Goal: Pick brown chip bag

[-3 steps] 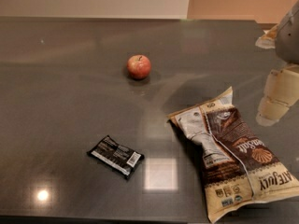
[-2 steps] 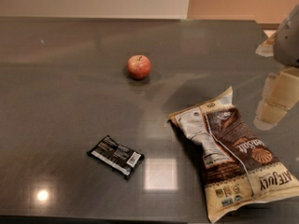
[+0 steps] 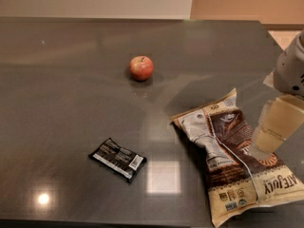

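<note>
the step in hand looks like the approach: the gripper (image 3: 267, 140) hangs at the right edge of view, over the right side of the bag (image 3: 227, 152), which is not yet lifted. the gripper is open. the bag lies flat on the table (image 3: 71, 80), right of centre, its dark middle just left of the gripper tip; contact is unclear. the next move probably calls for lowering onto the crinkly film and closing on a fold. the apple (image 3: 141, 68) and bar (image 3: 118, 159) lie well apart.

The brown chip bag (image 3: 230, 139) reads "LATE JULY", near the gripper (image 3: 264, 144).
</note>
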You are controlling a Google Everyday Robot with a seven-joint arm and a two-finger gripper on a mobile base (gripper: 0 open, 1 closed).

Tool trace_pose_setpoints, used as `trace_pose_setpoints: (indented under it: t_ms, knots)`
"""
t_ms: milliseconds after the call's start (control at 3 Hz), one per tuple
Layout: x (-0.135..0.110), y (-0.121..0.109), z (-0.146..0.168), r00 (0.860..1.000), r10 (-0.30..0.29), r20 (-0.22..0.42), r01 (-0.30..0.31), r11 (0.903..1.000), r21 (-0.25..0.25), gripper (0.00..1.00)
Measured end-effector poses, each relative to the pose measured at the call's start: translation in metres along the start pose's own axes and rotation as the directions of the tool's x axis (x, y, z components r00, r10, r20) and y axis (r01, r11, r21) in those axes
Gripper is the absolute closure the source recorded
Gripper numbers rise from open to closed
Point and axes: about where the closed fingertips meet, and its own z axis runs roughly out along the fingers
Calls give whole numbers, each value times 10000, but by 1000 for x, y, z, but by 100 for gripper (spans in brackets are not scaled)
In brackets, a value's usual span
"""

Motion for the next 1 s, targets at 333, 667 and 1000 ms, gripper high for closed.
trace_pose_setpoints:
  t_ms: [333,667,1000]
  knots:
    - [4,28,15,9983,477,-342,-492,9978,-447,0]
    - [9,48,27,9948,782,-657,-841,9921,-930,0]
    - [18,57,35,9873,1303,-907,-1393,9850,-1014,0]
